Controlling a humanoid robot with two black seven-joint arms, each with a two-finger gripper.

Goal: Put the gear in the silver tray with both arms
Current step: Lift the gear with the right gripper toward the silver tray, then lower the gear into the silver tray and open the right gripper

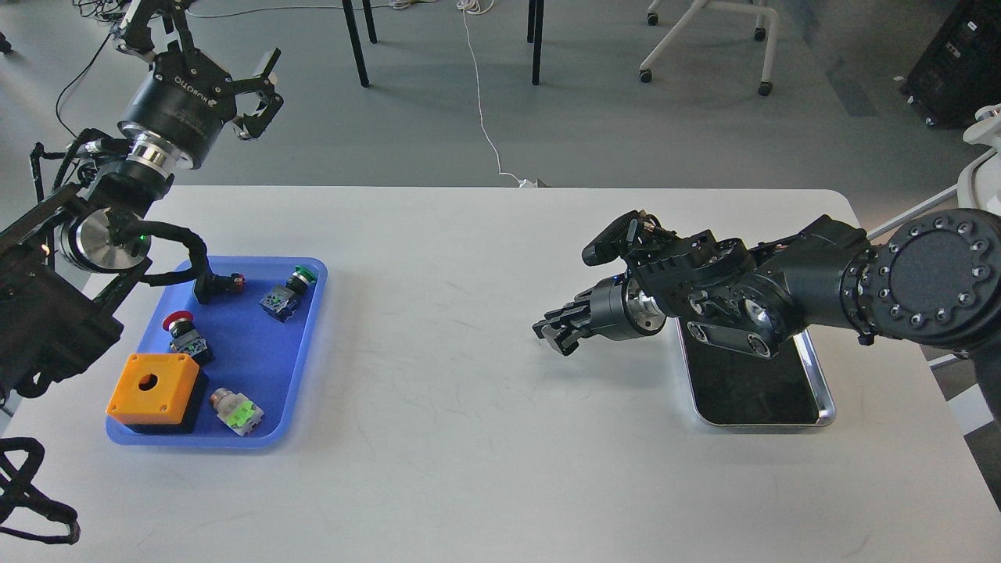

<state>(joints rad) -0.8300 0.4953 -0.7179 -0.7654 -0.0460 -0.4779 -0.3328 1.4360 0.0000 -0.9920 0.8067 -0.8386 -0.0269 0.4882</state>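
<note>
The silver tray [825, 410] lies at the right of the white table, its dark bottom bare where it shows; my right forearm hides its far end. My right gripper [554, 335] hangs just above the table to the left of the tray, pointing left, with nothing seen in it; its dark fingers cannot be told apart. My left gripper [262, 94] is raised high beyond the table's far left corner, open and empty. The gear lies in a blue tray [309, 344] at the left: a red push button [181, 328], a green push button [288, 289], a light-green switch [237, 411], a black switch with a red end and an orange box [152, 387].
The black switch lies in the blue tray's far end, partly behind my left arm's cable. Chair and table legs and a white cable stand on the floor beyond the table's far edge [500, 188].
</note>
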